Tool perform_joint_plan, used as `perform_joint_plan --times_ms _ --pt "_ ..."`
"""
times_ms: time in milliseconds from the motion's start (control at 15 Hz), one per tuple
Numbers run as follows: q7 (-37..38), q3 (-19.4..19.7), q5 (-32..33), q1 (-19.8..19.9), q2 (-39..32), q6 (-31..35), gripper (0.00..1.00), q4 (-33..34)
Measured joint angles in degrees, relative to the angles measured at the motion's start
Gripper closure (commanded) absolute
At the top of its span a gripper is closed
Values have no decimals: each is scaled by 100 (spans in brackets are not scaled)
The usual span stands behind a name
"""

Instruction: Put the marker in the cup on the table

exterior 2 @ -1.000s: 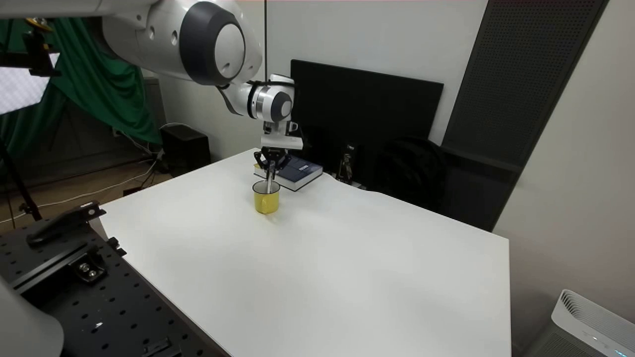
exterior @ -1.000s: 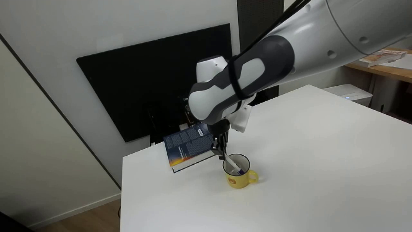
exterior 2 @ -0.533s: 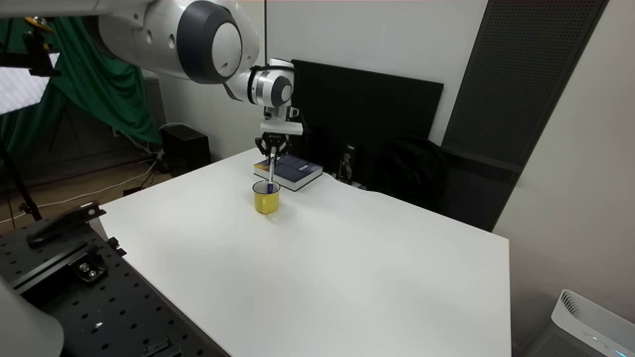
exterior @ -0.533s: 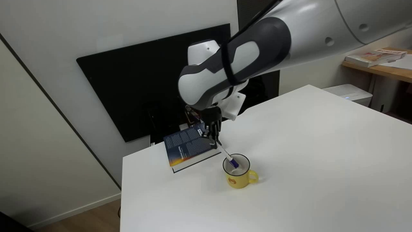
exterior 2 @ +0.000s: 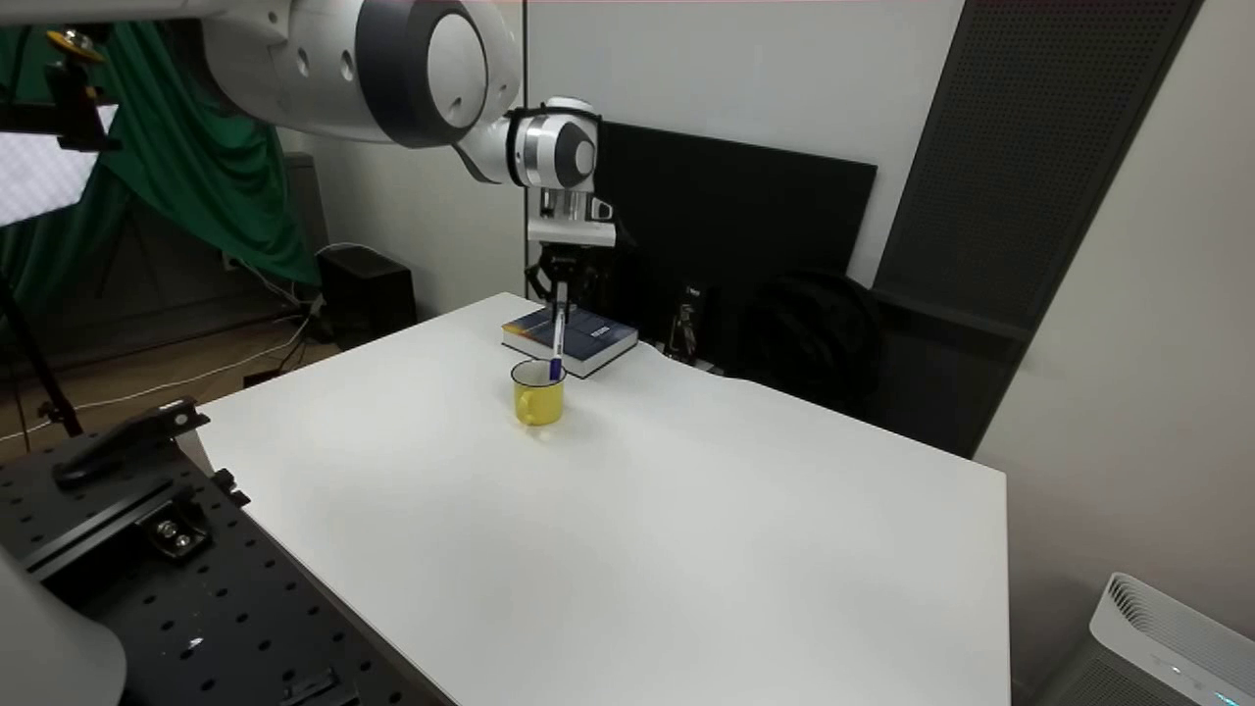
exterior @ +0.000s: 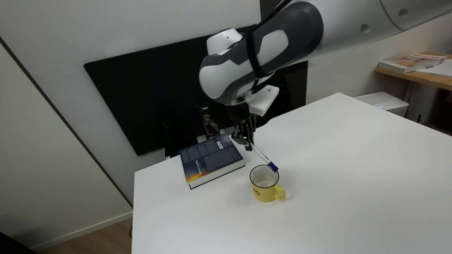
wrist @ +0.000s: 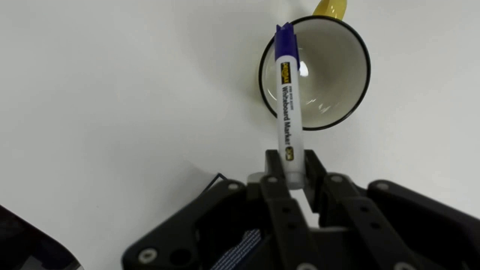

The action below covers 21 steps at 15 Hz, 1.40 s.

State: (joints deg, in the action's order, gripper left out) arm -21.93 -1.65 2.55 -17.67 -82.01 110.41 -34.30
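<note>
The marker, white with a dark blue-purple cap, shows in both exterior views [exterior: 262, 154] [exterior 2: 559, 328] and in the wrist view [wrist: 290, 108]. My gripper [exterior: 249, 144] [exterior 2: 561, 286] [wrist: 291, 165] is shut on its plain end. The marker slants down, cap lowest. The yellow cup [exterior: 265, 194] [exterior 2: 539, 403] stands upright on the white table [exterior: 339, 176]. In the wrist view, the cap overlaps the rim of the cup [wrist: 333, 71] on the handle side. The cap is at rim height; whether it touches the rim I cannot tell. The cup's visible inside holds nothing else.
A thick blue book [exterior: 212, 160] [exterior 2: 588, 338] lies behind the cup, near the gripper, at the table's back edge. A large black screen [exterior: 169, 88] [exterior 2: 726, 216] stands behind the table. A black perforated plate [exterior 2: 225, 588] borders the table's near side.
My gripper has risen with the marker, and the cap has come up from deep inside the cup to its rim. The cup has shifted slightly right in both exterior views.
</note>
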Motion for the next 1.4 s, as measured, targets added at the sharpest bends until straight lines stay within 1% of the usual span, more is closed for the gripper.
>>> perform_joint_plan --times_ms 333,667,933,1200,1267,1333,1400 --pt "74 67 4 47 214 -540 95 72" --pt "69 611 369 101 95 -683 95 -25" --pt "91 1042 525 297 -48 -688 95 -223" --pt "160 1316 535 515 -56 -684 95 -516" --pt "174 1356 532 566 -57 -679 56 -590" --pt "189 1379 531 614 -59 -675 56 -663" --pt "208 1405 526 652 -59 -672 49 -732"
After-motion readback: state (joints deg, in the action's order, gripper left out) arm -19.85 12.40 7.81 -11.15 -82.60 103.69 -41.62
